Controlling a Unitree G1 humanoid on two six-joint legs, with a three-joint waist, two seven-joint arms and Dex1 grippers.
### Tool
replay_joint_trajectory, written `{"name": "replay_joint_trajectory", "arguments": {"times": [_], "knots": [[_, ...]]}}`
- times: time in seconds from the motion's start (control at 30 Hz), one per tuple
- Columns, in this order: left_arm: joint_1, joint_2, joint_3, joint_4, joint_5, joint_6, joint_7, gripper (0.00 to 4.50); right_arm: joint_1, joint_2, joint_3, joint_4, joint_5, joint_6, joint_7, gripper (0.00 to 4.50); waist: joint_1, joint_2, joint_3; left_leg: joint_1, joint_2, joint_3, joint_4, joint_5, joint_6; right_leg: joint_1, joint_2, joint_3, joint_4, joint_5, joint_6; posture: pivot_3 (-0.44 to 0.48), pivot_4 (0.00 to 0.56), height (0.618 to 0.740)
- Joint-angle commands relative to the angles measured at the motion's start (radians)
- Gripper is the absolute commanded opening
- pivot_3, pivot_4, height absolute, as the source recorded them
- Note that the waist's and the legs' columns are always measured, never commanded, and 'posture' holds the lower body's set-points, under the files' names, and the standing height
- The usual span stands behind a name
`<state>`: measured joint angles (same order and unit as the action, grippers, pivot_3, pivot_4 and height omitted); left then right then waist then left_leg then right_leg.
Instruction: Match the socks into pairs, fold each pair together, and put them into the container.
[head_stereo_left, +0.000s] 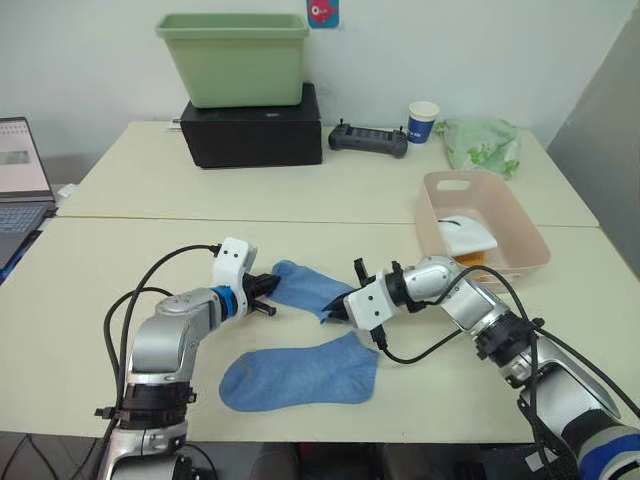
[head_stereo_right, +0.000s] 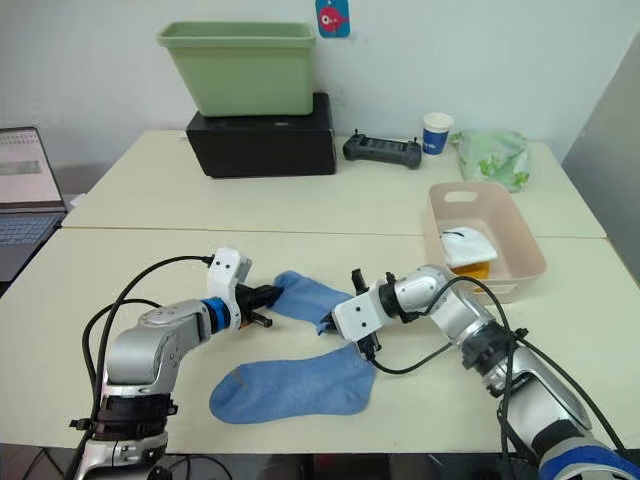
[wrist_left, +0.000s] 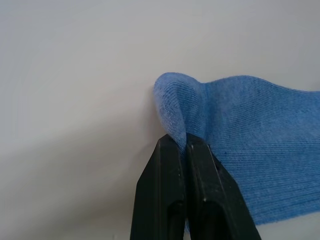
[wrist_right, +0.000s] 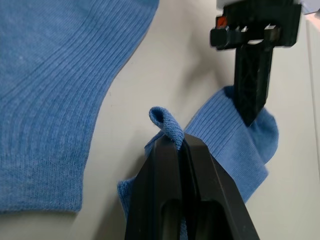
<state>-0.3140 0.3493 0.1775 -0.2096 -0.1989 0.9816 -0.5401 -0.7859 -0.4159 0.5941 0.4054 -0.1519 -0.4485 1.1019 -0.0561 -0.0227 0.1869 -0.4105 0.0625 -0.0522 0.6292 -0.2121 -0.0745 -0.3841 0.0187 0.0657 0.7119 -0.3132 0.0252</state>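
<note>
A blue sock (head_stereo_left: 310, 285) lies stretched between my two grippers in the middle of the near table. My left gripper (head_stereo_left: 272, 290) is shut on its left end, the fabric pinched into a fold (wrist_left: 172, 107). At the sock's right end my right gripper (head_stereo_left: 335, 312) is shut on another raised fold (wrist_right: 165, 122). The second blue sock (head_stereo_left: 300, 375) lies flat just in front, near the table's edge. The pink container (head_stereo_left: 480, 220) stands at the right, with a white sock (head_stereo_left: 468, 234) over something yellow inside.
On the far table stand a green tub (head_stereo_left: 235, 55) on a black box (head_stereo_left: 255, 130), a black controller (head_stereo_left: 368, 140), a paper cup (head_stereo_left: 423, 122) and a green plastic bag (head_stereo_left: 483, 145). A laptop (head_stereo_left: 20, 175) sits at the left edge.
</note>
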Motion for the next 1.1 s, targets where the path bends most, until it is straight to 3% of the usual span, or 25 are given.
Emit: {"name": "replay_joint_trajectory", "arguments": {"times": [0.03, 0.3, 0.33, 0.6, 0.63, 0.73, 0.87, 0.97, 1.1], "knots": [[0.044, -0.078, 0.098, -0.119, 0.002, 0.039, 0.163, 0.01, -0.068, 0.015, -0.004, 0.094, -0.059, -0.098, -0.024, 0.00, 0.002, 0.000, 0.000, 0.000, 0.000, 0.001, 0.000, 0.000, 0.000, 0.000, -0.001, 0.000, 0.000, 0.000, 0.000, 0.000, 0.150, 0.730], [0.084, -0.154, 0.116, -0.199, -0.001, 0.058, 0.314, 0.01, -0.145, 0.035, -0.019, 0.284, -0.083, -0.206, -0.021, 0.00, 0.004, 0.000, 0.000, 0.001, 0.000, 0.001, -0.001, 0.000, 0.000, 0.001, -0.001, 0.001, 0.000, 0.000, 0.000, 0.000, 0.150, 0.730], [0.088, -0.168, 0.120, -0.206, -0.009, 0.073, 0.328, 0.00, -0.153, 0.036, -0.022, 0.295, -0.079, -0.204, -0.013, 0.54, 0.004, 0.000, 0.000, 0.001, -0.001, 0.001, -0.001, 0.000, 0.000, 0.001, -0.001, 0.001, 0.000, 0.000, 0.000, 0.000, 0.150, 0.730], [0.113, -0.229, 0.135, -0.263, -0.079, 0.109, 0.364, 0.00, -0.144, 0.006, -0.069, 0.212, -0.036, -0.151, 0.040, 3.22, 0.006, 0.000, 0.000, 0.001, -0.001, 0.001, -0.001, 0.000, -0.001, 0.001, -0.002, 0.000, -0.001, 0.000, 0.000, 0.000, 0.150, 0.730], [0.118, -0.223, 0.139, -0.277, -0.088, 0.116, 0.361, 0.23, -0.125, -0.018, -0.079, 0.144, -0.017, -0.114, 0.061, 3.59, 0.006, 0.000, 0.000, 0.001, -0.001, 0.001, -0.001, 0.000, -0.001, 0.001, -0.002, 0.001, -0.001, 0.000, 0.000, 0.000, 0.150, 0.730], [0.125, -0.204, 0.165, -0.320, -0.117, 0.135, 0.356, 0.98, -0.066, -0.081, -0.123, -0.051, 0.026, 0.018, 0.095, 3.60, 0.011, 0.000, 0.000, 0.001, -0.001, 0.001, -0.001, 0.000, -0.001, 0.002, -0.002, 0.000, -0.002, 0.000, 0.000, 0.000, 0.150, 0.730], [0.142, -0.167, 0.215, -0.389, -0.176, 0.205, 0.332, 2.30, 0.001, -0.132, -0.175, -0.241, 0.045, 0.164, 0.080, 3.60, 0.014, 0.000, 0.000, 0.001, -0.001, 0.001, -0.001, 0.000, -0.001, 0.002, -0.002, 0.000, -0.002, 0.000, 0.000, 0.000, 0.150, 0.730], [0.228, 0.011, 0.188, -0.418, -0.190, 0.124, 0.191, 3.27, 0.057, -0.126, -0.234, -0.379, 0.070, 0.310, 0.022, 3.60, 0.007, 0.000, 0.000, 0.002, 0.000, 0.001, -0.001, 0.000, -0.001, 0.002, -0.001, 0.001, -0.002, 0.000, 0.000, 0.000, 0.150, 0.730], [0.307, 0.245, 0.181, -0.310, -0.174, -0.113, -0.036, 4.45, 0.113, -0.100, -0.268, -0.529, 0.055, 0.499, -0.068, 3.60, 0.006, 0.000, 0.000, 0.002, 0.000, 0.000, -0.004, 0.000, -0.001, 0.001, -0.001, 0.000, -0.001, -0.002, -0.003, 0.000, 0.150, 0.730]]}}
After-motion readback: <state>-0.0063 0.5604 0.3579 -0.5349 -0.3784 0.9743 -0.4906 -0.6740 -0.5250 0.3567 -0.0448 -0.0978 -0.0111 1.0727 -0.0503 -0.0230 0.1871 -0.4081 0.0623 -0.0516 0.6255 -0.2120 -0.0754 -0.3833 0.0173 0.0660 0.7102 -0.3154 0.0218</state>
